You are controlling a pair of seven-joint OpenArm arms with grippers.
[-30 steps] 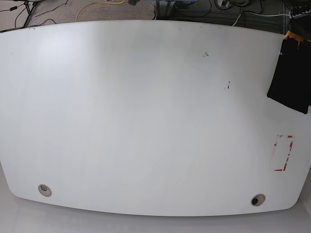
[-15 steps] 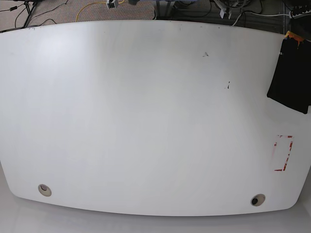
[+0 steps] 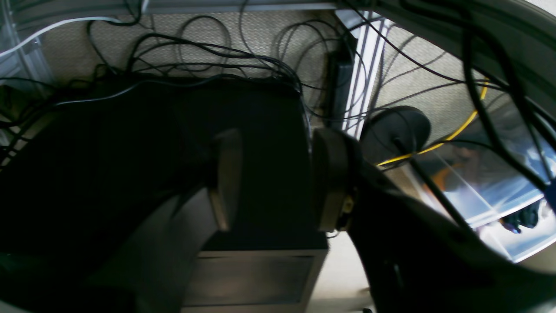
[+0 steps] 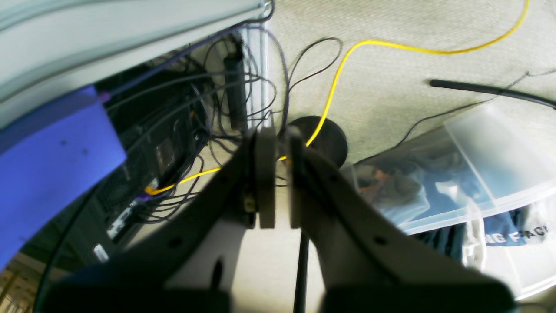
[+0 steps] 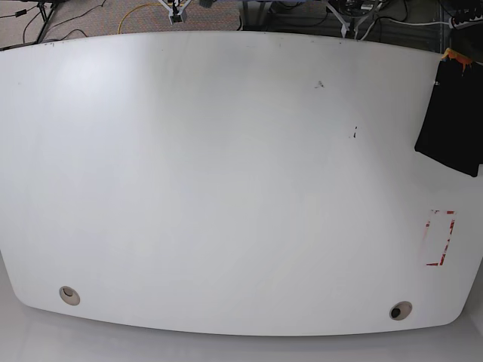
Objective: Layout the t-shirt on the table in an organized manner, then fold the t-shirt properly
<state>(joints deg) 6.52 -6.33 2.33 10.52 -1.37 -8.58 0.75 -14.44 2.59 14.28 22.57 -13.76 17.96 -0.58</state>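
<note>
Nothing on the table [image 5: 226, 188] has shifted since the earlier frames; only the two grippers now peek in at the far edge, where a second ago there was almost nothing. The t-shirt [image 5: 453, 121] lies folded flat at the table's far right edge, partly cut off by the frame, well apart from the red tape [image 5: 440, 237].

The left gripper [image 3: 271, 180] stands half open with nothing between its pads; the right gripper [image 4: 278, 178] is shut and empty. Both hang beyond the table over carpet and cables [image 4: 391, 48].

To start well, I judge the left arm should reach the shirt first, pinch a single layer near an edge and drag it toward the middle before spreading.

How the shirt is folded, and its print, cannot be made out.
</note>
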